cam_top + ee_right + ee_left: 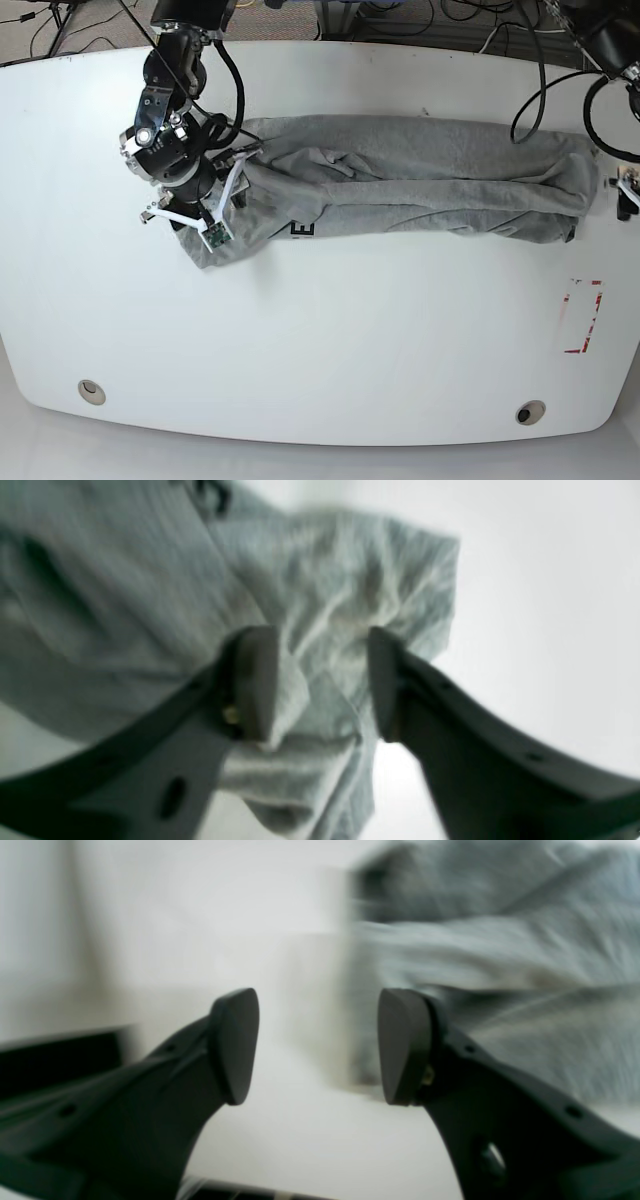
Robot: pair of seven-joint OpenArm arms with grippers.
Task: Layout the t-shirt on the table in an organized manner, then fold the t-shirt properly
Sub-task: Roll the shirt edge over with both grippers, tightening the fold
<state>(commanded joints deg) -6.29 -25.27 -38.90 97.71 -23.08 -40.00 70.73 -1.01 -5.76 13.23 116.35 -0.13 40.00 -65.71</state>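
The t-shirt [420, 190] lies bunched into a long, rumpled band across the far half of the white desk [320, 340], running from the right arm's fingers to the left arm's fingers at the opposite end. A few black letters show on a fold near the right arm's end. In the right wrist view, the right fingers [320, 682] stand apart with a wrinkled flap of grey cloth filling the gap between them; the fabric touches the inner face of one finger [257, 680], while the other finger [385, 680] sits at the flap's edge, and whether it touches the cloth cannot be told through the blur. Past these fingers the shirt spreads up and away, and bare desk shows beyond the far finger. In the left wrist view, the left fingers [320, 1045] are spread wide with nothing between them but white desk. The shirt's edge lies just beyond and beside one fingertip [402, 1045], with the grey folds piling up behind it; the other fingertip [235, 1045] is over bare surface. A red-and-white tape mark [583, 315] sits on the desk near the left arm's end, apart from the cloth, and two round grommet holes [91, 390] lie near the desk's front edge.
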